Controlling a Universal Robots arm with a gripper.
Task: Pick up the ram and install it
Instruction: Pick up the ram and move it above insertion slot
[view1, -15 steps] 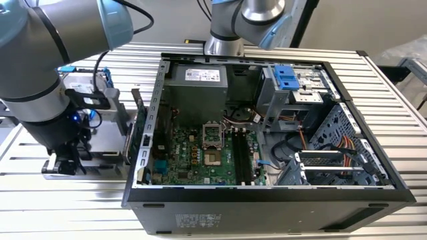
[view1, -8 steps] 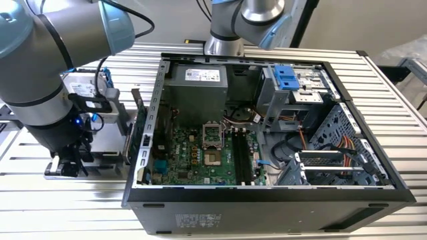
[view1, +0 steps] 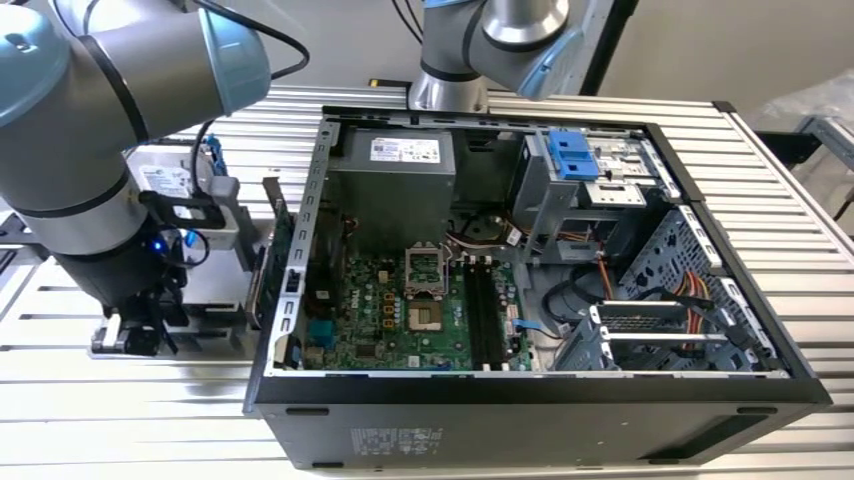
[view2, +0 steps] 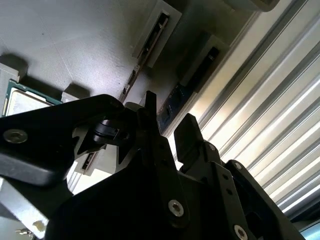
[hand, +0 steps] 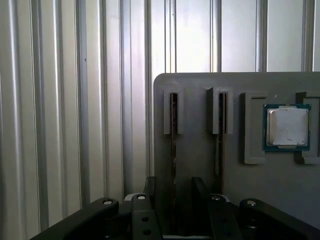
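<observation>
On a grey tray (hand: 270, 190), in the slot nearest the tray's edge, the ram (hand: 173, 145) is held on its long edge. Each end is seated in a raised grey bracket, and the stick is seen edge-on as a thin dark line in the first wrist view. In the second wrist view the same ram (view2: 175, 97) is seen from a low angle, and a dark bluish board face can be made out. The gripper (hand: 174, 182) is spread open, with one finger (hand: 150, 187) on each side of the ram. A strip of grey tray is seen between each finger and the stick, so nothing is clamped. The same straddle is shown in the second wrist view, where the gripper (view2: 168, 112) stands with a bright gap between its black fingers (view2: 189, 131).

A second stick (hand: 218, 145) is held the same way in the next slot, parallel to the ram and just beside it. Farther across the tray a square silver processor (hand: 286, 126) with a green border lies flat in a recess. The tray rests on a ribbed metal table (hand: 60, 125).

In the exterior view the arm (view1: 80, 150) is seen at the exterior view's left, bent down beside an open computer case (view1: 534, 410) and outside its wall. A motherboard (view1: 380, 310) lies inside the case, and long black slots (view1: 483, 320) run along it. A silver-labelled drive (view1: 167, 180) stands behind the arm.
</observation>
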